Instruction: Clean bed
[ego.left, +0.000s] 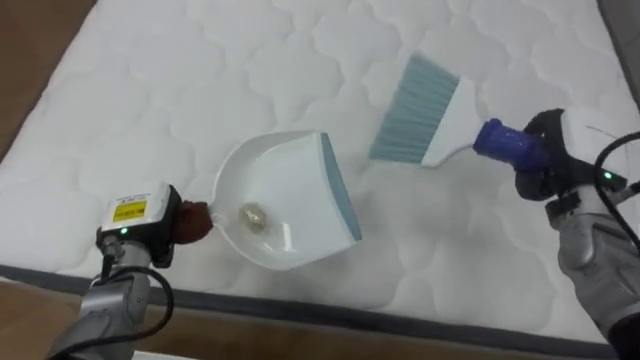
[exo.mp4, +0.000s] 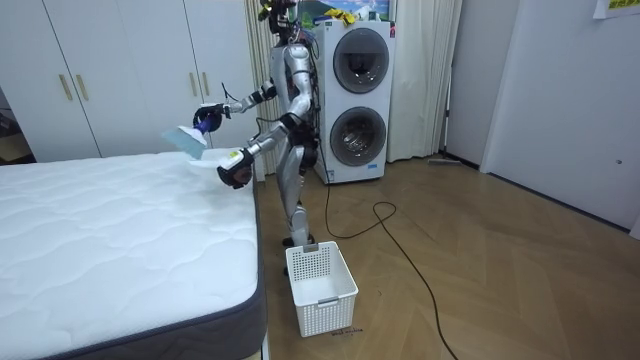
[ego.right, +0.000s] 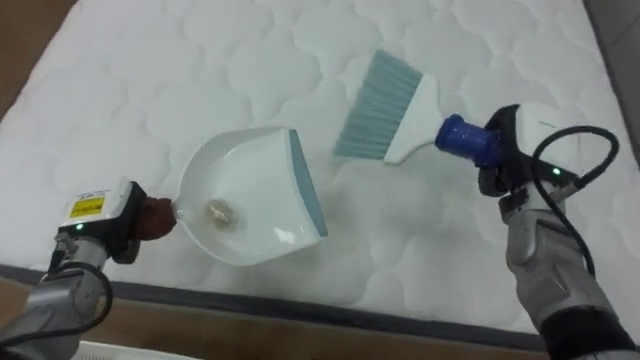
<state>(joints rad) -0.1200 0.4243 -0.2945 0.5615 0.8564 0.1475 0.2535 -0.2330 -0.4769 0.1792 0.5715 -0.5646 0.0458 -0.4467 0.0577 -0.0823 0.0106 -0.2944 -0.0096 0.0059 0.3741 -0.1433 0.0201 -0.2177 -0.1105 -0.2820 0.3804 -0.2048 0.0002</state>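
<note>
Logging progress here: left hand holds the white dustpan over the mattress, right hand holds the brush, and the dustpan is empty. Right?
Not quite: the dustpan is not empty; the left eye view shows a small pale lump lying in it. The rest stands: the left hand holds the dustpan over the mattress, and the right hand holds the brush.

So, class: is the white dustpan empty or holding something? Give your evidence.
Holding something: one small pale scrap lies inside the dustpan, near its handle end. What the scrap is, cannot tell.
</note>
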